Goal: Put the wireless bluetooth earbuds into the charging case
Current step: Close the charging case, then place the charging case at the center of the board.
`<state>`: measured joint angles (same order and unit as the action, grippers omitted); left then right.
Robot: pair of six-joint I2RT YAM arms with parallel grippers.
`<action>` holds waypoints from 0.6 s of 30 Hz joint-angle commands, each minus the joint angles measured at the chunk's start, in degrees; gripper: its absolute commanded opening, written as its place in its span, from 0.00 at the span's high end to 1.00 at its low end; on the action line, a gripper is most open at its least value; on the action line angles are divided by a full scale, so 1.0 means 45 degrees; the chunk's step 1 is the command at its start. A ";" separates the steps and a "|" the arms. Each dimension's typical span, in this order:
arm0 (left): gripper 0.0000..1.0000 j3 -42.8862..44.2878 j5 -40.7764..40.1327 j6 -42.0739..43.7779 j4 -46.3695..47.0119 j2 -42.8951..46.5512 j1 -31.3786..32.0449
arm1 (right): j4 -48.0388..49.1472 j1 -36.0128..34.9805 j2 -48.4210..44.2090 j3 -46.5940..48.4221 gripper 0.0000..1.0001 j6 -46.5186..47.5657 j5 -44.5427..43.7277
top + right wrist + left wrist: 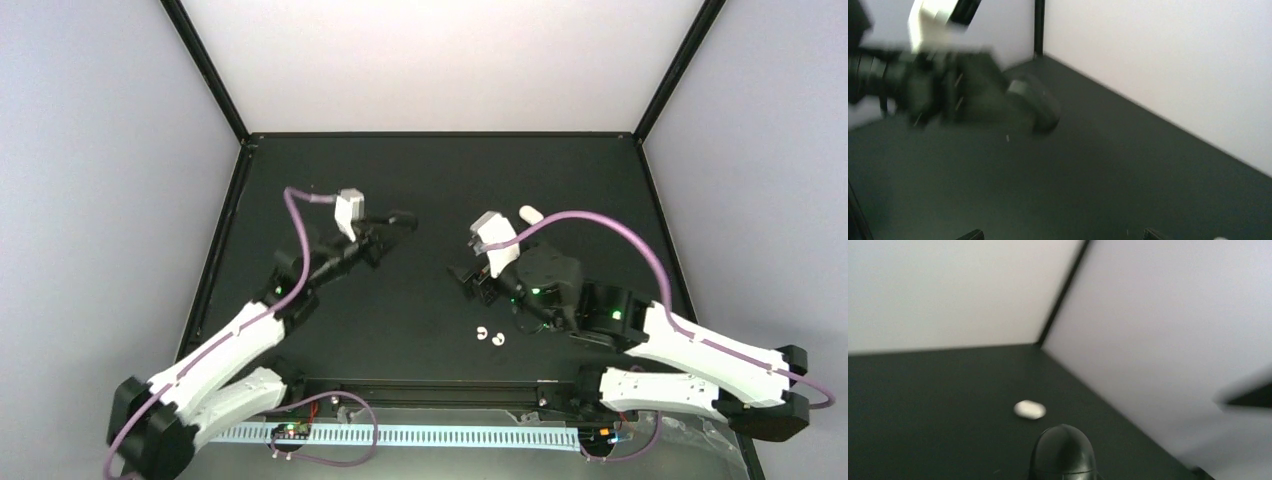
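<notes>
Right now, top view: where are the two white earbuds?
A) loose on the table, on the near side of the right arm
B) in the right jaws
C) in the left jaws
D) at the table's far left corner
A: the two white earbuds lie side by side on the bare black table, nearer the bases than the right arm, with neither arm's jaws on them.
</notes>
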<state>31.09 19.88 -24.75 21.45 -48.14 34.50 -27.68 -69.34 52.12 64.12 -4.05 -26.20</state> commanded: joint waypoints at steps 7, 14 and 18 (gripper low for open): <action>0.99 0.4128 0.0094 -0.2293 -0.5314 -0.7345 -0.4900 | 0.0645 0.0078 -0.0644 -0.3264 0.18 -0.2432 -0.0023; 0.98 0.4738 0.1035 -0.3253 -0.4003 -1.0537 -0.6664 | 0.0585 0.0077 -0.1347 -0.3936 0.19 -0.2603 -0.0120; 0.98 0.4475 0.1526 -0.3851 -0.3133 -1.1630 -0.7131 | 0.0429 0.0077 -0.1541 -0.3987 0.18 -0.2543 -0.0191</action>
<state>50.39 22.87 -38.15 3.79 -97.56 4.03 -26.79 -69.28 46.33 46.78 -14.35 -26.04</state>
